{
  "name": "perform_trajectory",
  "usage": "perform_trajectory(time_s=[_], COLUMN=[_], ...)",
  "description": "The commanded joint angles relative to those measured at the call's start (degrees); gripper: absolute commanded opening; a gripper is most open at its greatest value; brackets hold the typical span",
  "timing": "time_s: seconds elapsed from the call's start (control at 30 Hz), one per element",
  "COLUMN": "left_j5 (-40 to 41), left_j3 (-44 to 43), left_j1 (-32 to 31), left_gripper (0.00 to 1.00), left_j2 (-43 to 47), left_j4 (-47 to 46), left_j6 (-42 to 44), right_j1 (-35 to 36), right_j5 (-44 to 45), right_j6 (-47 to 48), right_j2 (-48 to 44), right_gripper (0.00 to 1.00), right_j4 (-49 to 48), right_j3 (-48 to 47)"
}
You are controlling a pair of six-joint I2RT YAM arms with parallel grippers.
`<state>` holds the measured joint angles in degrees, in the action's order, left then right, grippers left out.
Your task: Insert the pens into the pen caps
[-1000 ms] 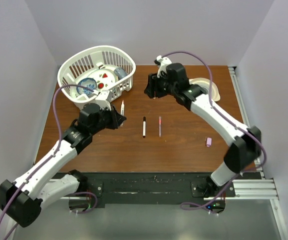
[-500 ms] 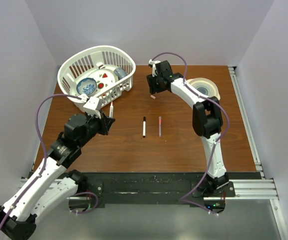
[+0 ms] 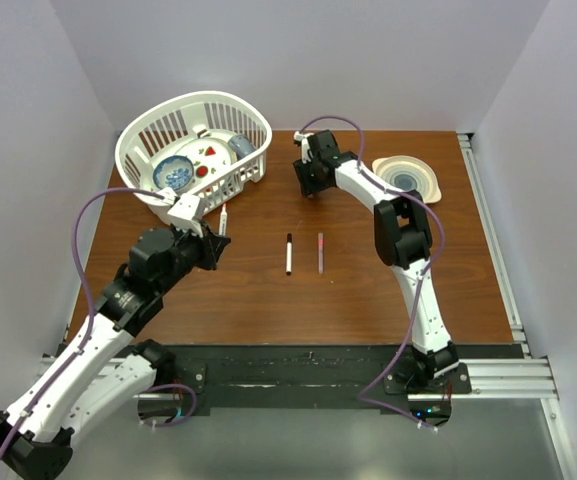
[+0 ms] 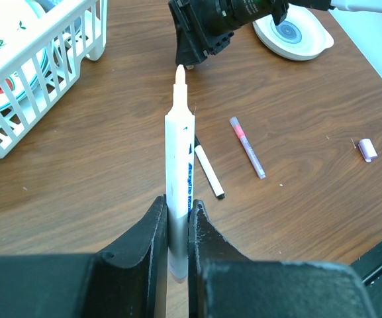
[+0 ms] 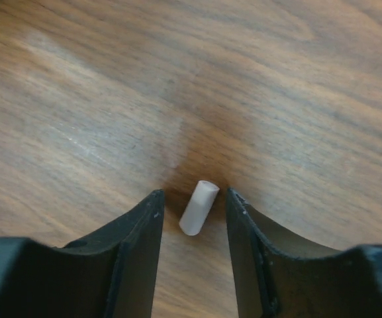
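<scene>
My left gripper (image 4: 177, 205) is shut on a white pen (image 4: 177, 152) with blue print, its uncapped tip pointing away toward the right arm. From above, that left gripper (image 3: 213, 240) hovers left of centre. Two more pens lie side by side mid-table: a white one with a black end (image 3: 289, 253) and a pink-lilac one (image 3: 320, 253). My right gripper (image 3: 311, 185) is low at the back of the table. Its fingers (image 5: 144, 225) stand open around a pale pen cap (image 5: 198, 207) lying on the wood, with a gap on each side. A lilac cap (image 4: 368, 150) lies far right.
A white slatted basket (image 3: 258, 130) holding dishes stands at the back left, close to the held pen. A round plate (image 3: 406, 177) sits at the back right. The right arm's elbow (image 3: 403, 235) rises over the table's right half.
The right arm folded in and its gripper came down over the pale cap, jaws narrowing around it. The left gripper shifted left with the white pen, then held still.
</scene>
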<state>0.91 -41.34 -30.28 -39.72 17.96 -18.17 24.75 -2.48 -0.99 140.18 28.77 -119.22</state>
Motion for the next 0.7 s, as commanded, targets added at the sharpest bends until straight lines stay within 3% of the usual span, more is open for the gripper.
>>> perform_trajectory(time_s=[0.0,0.07,0.37,0.5,0.67], left_j5=[0.41,0.41,0.85,-0.56,-8.28], left_j3=[0.30,0.30,0.47,1.26,1.79], left_j1=[0.22,0.22,0.22,0.22,0.22], left_gripper=[0.00,0.00,0.00,0.00,0.00], left_j2=[0.79,1.05,2.46,2.55,0.71], left_j4=[-1.61,-1.61,-1.26,-2.40,-4.15], left_j6=[1.56,1.56,1.21,0.42,-3.87], right_j1=[1.17,2.14,3.20,4.07,5.57], right_j5=[3.26,5.89,9.16,9.24,9.60], right_j6=[3.18,3.98,1.88,-3.03,-7.88], right_j2=[-2.01,-3.50,-5.61,-11.32,-19.76], right_gripper=[0.41,0.37,0.01,0.00,0.00], right_j4=[-0.30,-1.61,0.76,0.50,-3.80], right_j3=[0.91,3.72,7.15,16.26,29.46])
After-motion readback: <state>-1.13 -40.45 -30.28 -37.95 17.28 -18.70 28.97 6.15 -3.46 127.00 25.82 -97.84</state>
